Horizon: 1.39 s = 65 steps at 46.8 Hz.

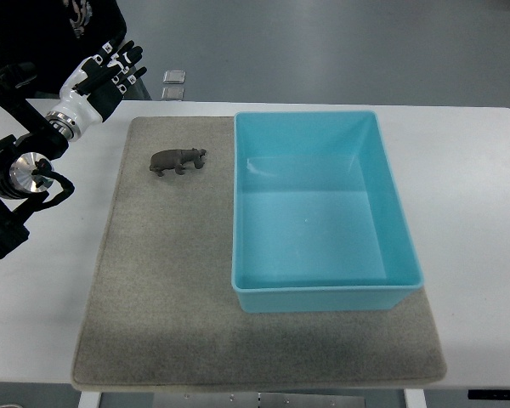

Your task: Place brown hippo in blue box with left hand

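Observation:
A small brown hippo [178, 160] stands on the grey felt mat [161, 289], its head towards the blue box. The blue box [323, 293] is an open, empty bin on the mat's right half. My left hand [115, 70] is at the table's far left corner, up and to the left of the hippo and well apart from it. Its black and white fingers are stretched out and hold nothing. The left arm [21, 174] comes in from the left edge.
The mat lies on a white table [476, 195]. A small silver square object [174, 83] lies past the table's far edge. A dark clothed figure [51, 25] shows at the top left corner.

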Each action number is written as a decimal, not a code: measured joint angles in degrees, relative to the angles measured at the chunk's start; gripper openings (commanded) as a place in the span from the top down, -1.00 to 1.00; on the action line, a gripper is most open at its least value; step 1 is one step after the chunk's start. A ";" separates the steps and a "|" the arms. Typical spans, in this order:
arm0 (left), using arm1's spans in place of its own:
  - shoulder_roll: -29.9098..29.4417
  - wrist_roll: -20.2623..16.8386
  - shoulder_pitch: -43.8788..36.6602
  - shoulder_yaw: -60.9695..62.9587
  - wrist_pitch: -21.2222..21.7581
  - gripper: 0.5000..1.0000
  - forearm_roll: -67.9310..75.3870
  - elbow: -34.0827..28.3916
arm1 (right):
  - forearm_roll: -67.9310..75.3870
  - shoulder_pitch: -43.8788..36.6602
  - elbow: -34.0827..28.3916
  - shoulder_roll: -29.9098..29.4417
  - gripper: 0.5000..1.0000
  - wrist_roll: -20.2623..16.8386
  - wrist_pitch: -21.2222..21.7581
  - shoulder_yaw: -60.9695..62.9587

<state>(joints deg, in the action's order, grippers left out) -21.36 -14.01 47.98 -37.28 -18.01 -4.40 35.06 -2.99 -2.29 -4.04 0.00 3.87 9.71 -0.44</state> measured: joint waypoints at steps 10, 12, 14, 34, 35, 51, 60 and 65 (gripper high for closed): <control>-0.03 -0.08 -0.42 0.10 0.00 -0.99 0.11 -0.25 | 0.01 0.00 -0.01 0.00 -0.74 0.00 -0.02 0.00; 0.05 -0.08 -0.43 0.10 0.01 -0.99 0.18 -0.36 | 0.01 0.00 -0.01 0.00 -0.74 0.00 -0.02 0.00; 0.13 -0.08 -0.43 0.09 0.06 -0.99 0.26 -0.52 | 0.00 0.00 -0.01 0.00 -0.74 0.00 -0.03 0.00; 0.25 -0.08 -0.34 -0.24 0.08 -0.99 0.71 -0.61 | 0.01 0.00 -0.01 0.00 -0.74 0.00 0.02 0.00; 0.25 -0.08 -0.34 -0.24 0.08 -0.99 0.67 -0.61 | 0.01 0.00 -0.01 0.00 -0.74 0.00 0.02 0.00; 0.61 -0.08 0.28 -0.34 0.03 -0.99 0.22 -0.51 | 0.01 0.00 0.00 0.00 -0.74 0.00 -0.03 0.00; 0.62 -0.05 0.70 -0.30 -0.02 -0.99 0.08 -0.57 | 0.00 0.00 -0.01 0.00 -0.74 0.00 -0.03 0.00; 0.61 -0.05 0.74 0.01 -0.23 -0.99 0.27 -0.60 | 0.00 0.00 -0.01 0.00 -0.74 0.00 -0.02 0.00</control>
<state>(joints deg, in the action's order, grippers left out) -20.75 -14.06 48.72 -37.28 -18.25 -4.13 34.46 -2.98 -2.29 -4.04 0.00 3.87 9.69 -0.44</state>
